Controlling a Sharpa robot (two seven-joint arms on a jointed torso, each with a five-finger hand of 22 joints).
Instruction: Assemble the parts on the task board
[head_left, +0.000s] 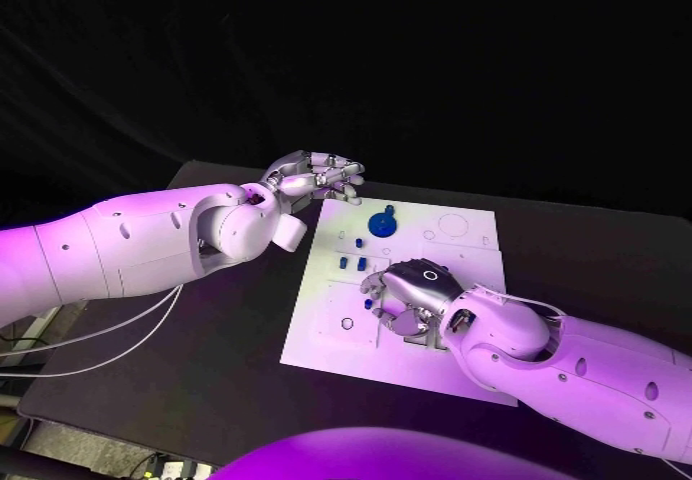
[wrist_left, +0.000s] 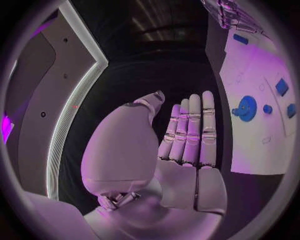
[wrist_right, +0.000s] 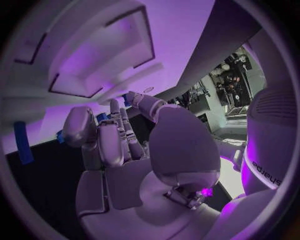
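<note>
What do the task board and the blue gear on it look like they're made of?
Task board: looks like rigid white plastic or painted sheet, matte, flat with shallow recessed outlines; which one can't be told. Blue gear: probably moulded or printed plastic, with uniform opaque colour, toothed rim and no metallic glint. The left wrist view shows the same.

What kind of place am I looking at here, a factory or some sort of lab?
Most likely a robotics lab or demo stand, not a factory line. A black table carries a single white task board with small blue parts, worked by the left hand and right hand, under coloured light with dark surroundings.
</note>
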